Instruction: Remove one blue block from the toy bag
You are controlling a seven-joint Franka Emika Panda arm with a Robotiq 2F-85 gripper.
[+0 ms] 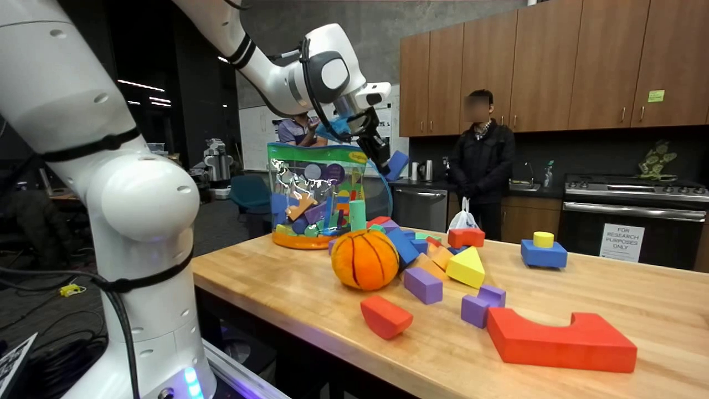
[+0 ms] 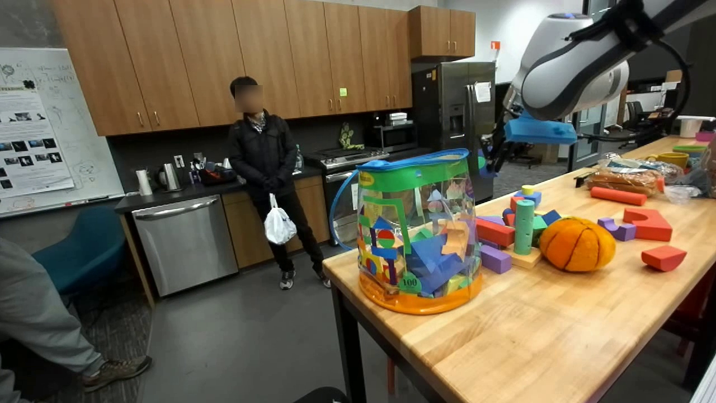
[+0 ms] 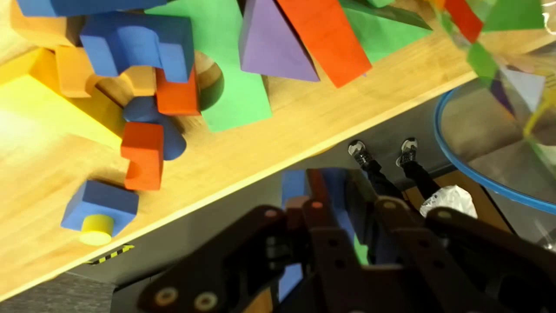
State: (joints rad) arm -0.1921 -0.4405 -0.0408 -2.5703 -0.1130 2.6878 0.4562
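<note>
While the toy bag stands on the table, removal looks done.
To its right in an exterior view, the gripper pinches a blue block outside the bag; perhaps only setting down is left.

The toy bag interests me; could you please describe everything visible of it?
The toy bag is a tall clear cylinder, apparently plastic, with a green upper band, blue top edging and an orange base. Colourful shapes and the number 100 are printed on it. A blue-edged flap, probably its lid, hangs at one side. It stands upright on the table, partly filled with blocks.
</note>
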